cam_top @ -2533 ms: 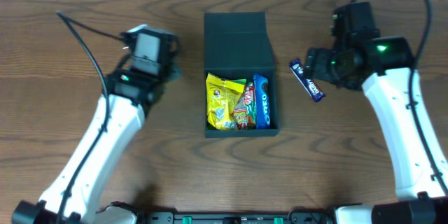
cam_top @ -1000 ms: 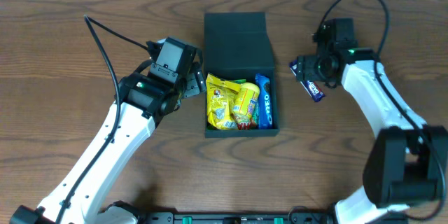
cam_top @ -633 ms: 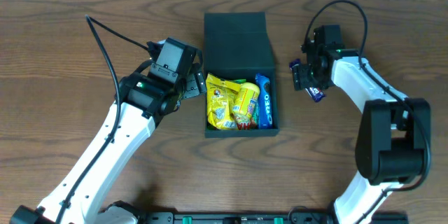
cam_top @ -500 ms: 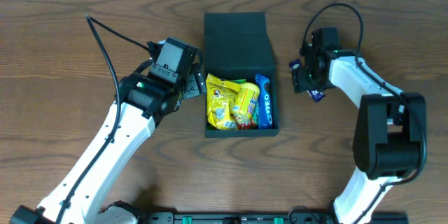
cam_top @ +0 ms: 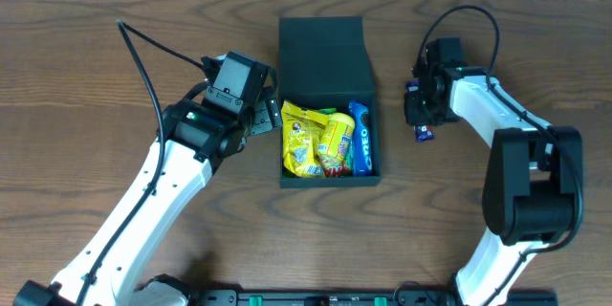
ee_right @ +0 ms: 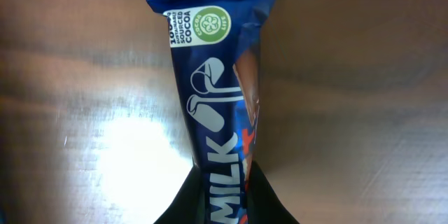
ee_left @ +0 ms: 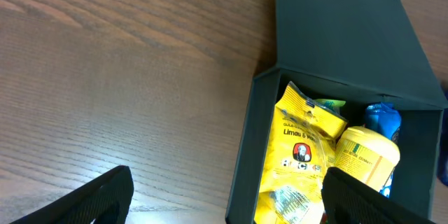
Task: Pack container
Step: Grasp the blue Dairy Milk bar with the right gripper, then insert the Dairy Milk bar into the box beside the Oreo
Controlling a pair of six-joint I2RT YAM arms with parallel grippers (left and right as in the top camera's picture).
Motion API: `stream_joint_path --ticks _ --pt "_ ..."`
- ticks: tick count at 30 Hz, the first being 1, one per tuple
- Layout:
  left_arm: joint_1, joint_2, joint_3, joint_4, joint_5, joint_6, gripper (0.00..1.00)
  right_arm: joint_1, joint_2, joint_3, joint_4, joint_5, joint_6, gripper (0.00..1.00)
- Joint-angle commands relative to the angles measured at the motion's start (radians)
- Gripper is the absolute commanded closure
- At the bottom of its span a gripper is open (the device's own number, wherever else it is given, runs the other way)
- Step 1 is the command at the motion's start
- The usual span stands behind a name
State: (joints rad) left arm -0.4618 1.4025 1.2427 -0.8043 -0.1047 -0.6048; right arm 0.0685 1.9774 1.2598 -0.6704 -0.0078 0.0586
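The container (cam_top: pixel 325 57) is a dark box in the middle of the table, its flap lid folded back. Inside lie a yellow snack packet (cam_top: pixel 301 139), a yellow tub with a lid and a blue Oreo pack (cam_top: pixel 359 139). My left gripper (cam_top: pixel 260 120) is open at the box's left side; in the left wrist view its gripper (ee_left: pixel 227 199) straddles the left wall (ee_left: pixel 248 147), one finger over the yellow packet (ee_left: pixel 297 147). Right of the box, my right gripper (cam_top: pixel 419 115) is shut on a blue milk chocolate bar (cam_top: pixel 422 132). The right wrist view shows the bar (ee_right: pixel 217 91) pinched between the dark fingers (ee_right: pixel 185 206).
Brown wooden tabletop (cam_top: pixel 115 182) spreads all around the box. A black cable (cam_top: pixel 143 53) loops off the left arm over the table's left half. The white right arm (cam_top: pixel 497 115) curves across the table's right side.
My right gripper moved in over the blue bar and closed on it; the bar now lies more upright in about the same place. The left arm moved toward the box and its gripper opened.
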Motion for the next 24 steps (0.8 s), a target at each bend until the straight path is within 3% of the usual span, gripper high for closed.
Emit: stream_joint_path --ticks 1,7,14,23,24 --pt "0.003 -0.002 0.016 -0.001 -0.010 0.007 0.13 -0.002 -0.007 0.032 -0.073 -0.073 0.042 0.99" --pt "0.003 0.004 0.016 0.004 -0.010 0.006 0.12 0.045 -0.137 0.163 -0.304 -0.207 0.193 0.99" --pt "0.003 0.034 0.016 0.005 -0.010 0.006 0.11 0.178 -0.334 0.169 -0.374 -0.209 0.349 0.99" --pt "0.003 0.035 0.016 0.004 -0.010 0.006 0.12 0.325 -0.257 0.145 -0.378 -0.138 0.450 0.98" --pt "0.003 0.035 0.016 0.004 -0.010 0.006 0.12 0.325 -0.247 0.145 -0.376 -0.138 0.452 0.88"
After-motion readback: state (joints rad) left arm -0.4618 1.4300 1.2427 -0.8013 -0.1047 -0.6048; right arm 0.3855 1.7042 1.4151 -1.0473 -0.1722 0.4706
